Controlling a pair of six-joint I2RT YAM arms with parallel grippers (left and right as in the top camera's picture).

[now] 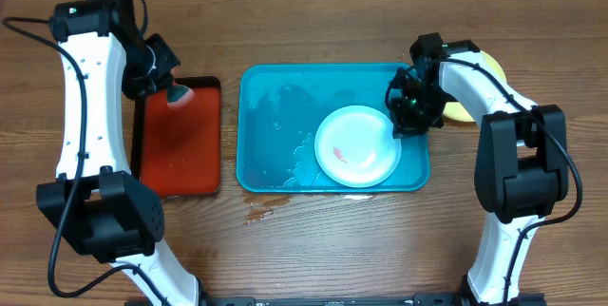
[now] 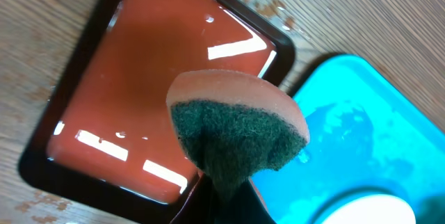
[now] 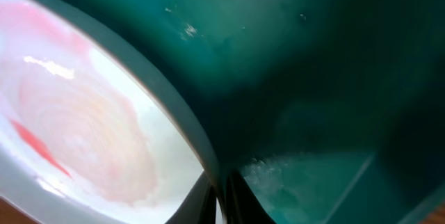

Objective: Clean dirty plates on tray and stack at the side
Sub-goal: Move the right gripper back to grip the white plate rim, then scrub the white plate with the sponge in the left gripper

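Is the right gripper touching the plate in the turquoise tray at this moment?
Touching. The right wrist view shows the right gripper with its jaws pinched shut on the rim of the plate.

We call it a robot lab bench, a dishwashing mock-up and not a real kitchen: a white-and-black left arm (image 1: 87, 106) and right arm (image 1: 513, 154) mounted at a plain wood-grain counter (image 1: 313, 249), with a wet turquoise tray (image 1: 275, 106) and a red tray (image 1: 180, 154) side by side.
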